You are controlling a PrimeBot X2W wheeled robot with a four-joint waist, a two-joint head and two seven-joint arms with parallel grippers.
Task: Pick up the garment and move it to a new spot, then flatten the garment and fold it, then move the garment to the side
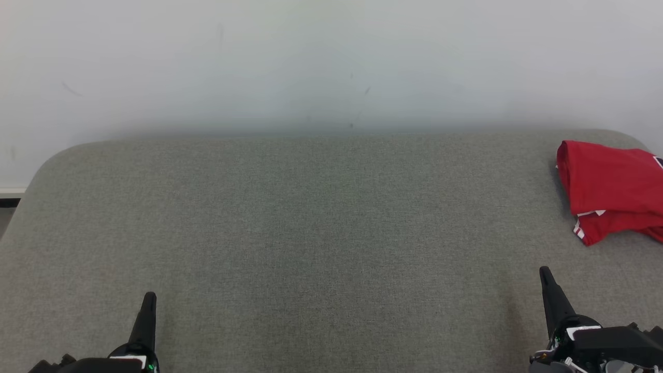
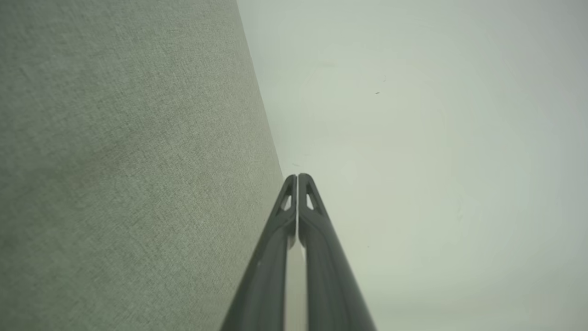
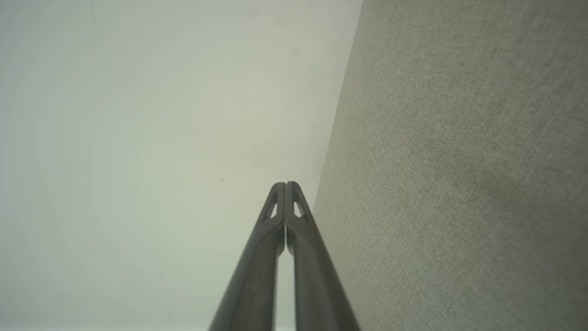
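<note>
Garment (image 1: 611, 186), red with white trim at its hem, lies in a compact, layered bundle at the far right edge of the grey fabric-covered bench (image 1: 311, 217), partly cut off by the edge of the head view. It looks folded rather than crumpled, though I cannot see its whole outline. The broad middle of the bench in front of me is bare, and the white wall (image 1: 311, 62) stands behind it.

My right fingers (image 1: 554, 300) are near the garment but well short of it, pointing forward from the lower right. My left fingers (image 1: 146, 321) sit at the lower left, well apart from it. In each wrist view the pair is pressed together with nothing between: the left fingers (image 2: 275, 243) and the right fingers (image 3: 303, 248) both point at the seam where bench meets wall.

I judge the last step, moving the garment to the side, to be done or nearly so. If that is right, the next move calls only for keeping both arms back. If the fold needs tidying, my right fingers must spread first and reach right.
</note>
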